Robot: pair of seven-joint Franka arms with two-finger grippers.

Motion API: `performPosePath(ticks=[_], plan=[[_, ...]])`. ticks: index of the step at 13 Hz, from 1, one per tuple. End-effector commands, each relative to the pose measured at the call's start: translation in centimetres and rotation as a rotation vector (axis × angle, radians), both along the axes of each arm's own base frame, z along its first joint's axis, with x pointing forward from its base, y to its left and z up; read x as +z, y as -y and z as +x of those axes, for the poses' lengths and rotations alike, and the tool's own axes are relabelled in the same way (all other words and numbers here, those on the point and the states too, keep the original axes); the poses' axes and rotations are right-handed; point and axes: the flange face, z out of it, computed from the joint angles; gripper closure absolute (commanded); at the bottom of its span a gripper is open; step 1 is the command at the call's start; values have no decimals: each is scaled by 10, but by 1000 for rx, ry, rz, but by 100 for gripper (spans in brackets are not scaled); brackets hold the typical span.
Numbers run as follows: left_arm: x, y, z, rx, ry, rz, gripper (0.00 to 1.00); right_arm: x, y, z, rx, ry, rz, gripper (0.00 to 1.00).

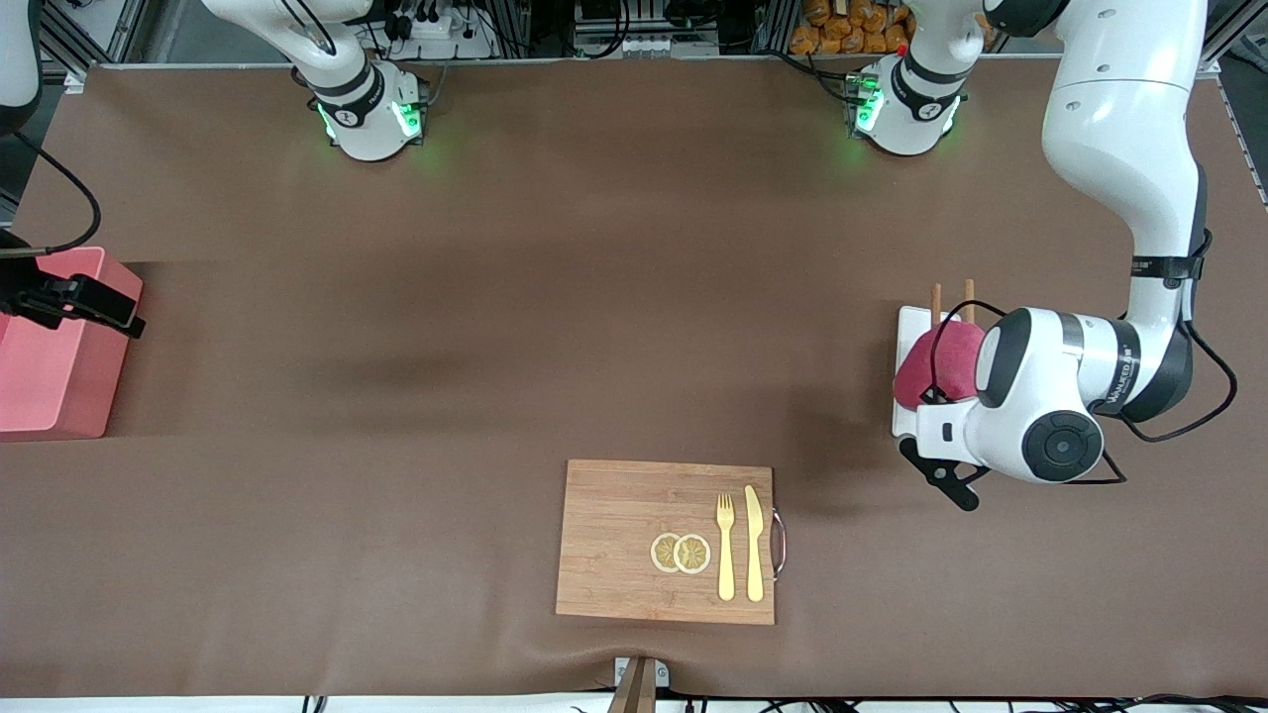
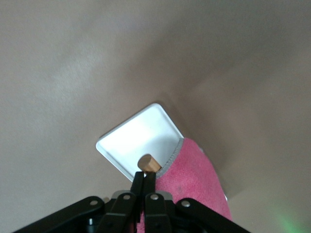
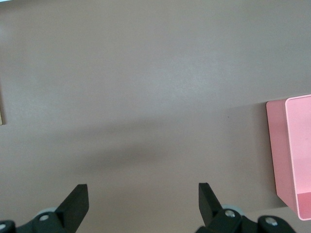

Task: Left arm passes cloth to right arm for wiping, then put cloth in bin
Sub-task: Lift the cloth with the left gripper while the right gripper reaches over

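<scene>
Nearest me, the wooden board (image 1: 665, 542) is sitting idle. At three o'clock I'm above the cloth (image 1: 936, 364) on the tray (image 2: 138, 138), left gripper (image 2: 144, 194) nearly closed; right gripper (image 3: 141, 196) is waiting, spread, by the bin (image 1: 54, 347). Next: lifting toward handover.

cloth (image 1: 939, 362): soft raspberry-red fabric, matt, fine nap, with a pale stitched hem
bin (image 1: 59, 342): salmon-pink plastic, smooth walls, faint sheen
tray (image 2: 138, 141): white, smooth, glossy
pegs (image 1: 937, 301): brown wood, matt
board (image 1: 614, 540): pale wood with visible grain, matt, metal loop handle
fork (image 1: 726, 545) and knife (image 1: 755, 543): yellow, smooth, slightly shiny
tabletop (image 1: 555, 297): brown covering, matt, gently rippled at the front edge
left end effector (image 2: 144, 194): black fingers, smooth, dull
right end effector (image 3: 141, 204): black fingers, matt
</scene>
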Motion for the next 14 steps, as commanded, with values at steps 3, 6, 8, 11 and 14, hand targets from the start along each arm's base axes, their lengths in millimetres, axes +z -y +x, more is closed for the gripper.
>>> performPosePath(ticks=[3,6,8,11,14], plan=[[13,-12,-8,19,-38,53,100,0,0,2,-18,6,13,0],[32,-5,-6,57,0,65,100,0,0,2,-20,5,19,0],[51,0,-9,92,17,79,100,0,0,2,-20,7,25,0],[96,6,-18,149,43,87,100,0,-1,2,-19,7,27,0],[155,24,-37,252,78,84,100,0,0,2,-24,6,34,0]])
